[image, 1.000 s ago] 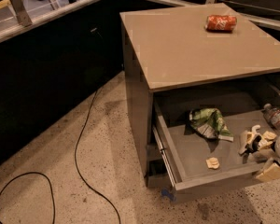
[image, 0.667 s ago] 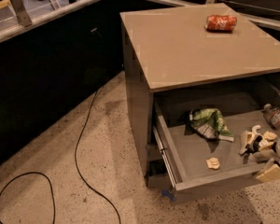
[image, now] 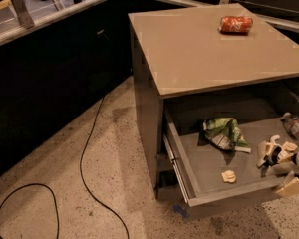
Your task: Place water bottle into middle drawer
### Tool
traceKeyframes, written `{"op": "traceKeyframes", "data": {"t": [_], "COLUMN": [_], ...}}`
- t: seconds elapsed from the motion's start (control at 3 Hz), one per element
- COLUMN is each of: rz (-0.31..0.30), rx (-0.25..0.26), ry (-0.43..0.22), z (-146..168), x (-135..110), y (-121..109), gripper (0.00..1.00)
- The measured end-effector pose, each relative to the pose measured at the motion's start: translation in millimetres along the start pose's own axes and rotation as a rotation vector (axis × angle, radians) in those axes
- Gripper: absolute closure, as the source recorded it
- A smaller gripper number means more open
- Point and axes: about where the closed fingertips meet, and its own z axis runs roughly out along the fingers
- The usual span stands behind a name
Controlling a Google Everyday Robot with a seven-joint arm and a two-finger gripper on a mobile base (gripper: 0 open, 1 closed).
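Observation:
The water bottle (image: 296,126), clear plastic with a coloured label band, lies on its side at the far right of the open middle drawer (image: 224,195), cut off by the frame edge. My gripper (image: 276,152), with cream fingers, sits low inside the drawer at the right. It is just in front of the bottle, apart from it, open and empty.
A crumpled green chip bag (image: 224,132) and a small cream scrap (image: 228,176) lie in the drawer. A red soda can (image: 235,24) lies on the cabinet top (image: 204,49). A black cable (image: 87,153) runs over the speckled floor on the left. Dark counters stand behind.

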Motion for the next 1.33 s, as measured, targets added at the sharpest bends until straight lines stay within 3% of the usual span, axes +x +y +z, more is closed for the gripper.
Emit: {"op": "traceKeyframes", "data": {"t": [0.67,1.33], "rz": [-0.004,-0.004], "rx": [-0.001,-0.001], "ry": [0.004,0.004], "z": [0.9,0.9], "x": [1.5,1.5], "y": [3.1,3.1], "gripper": [0.96,0.5]}}
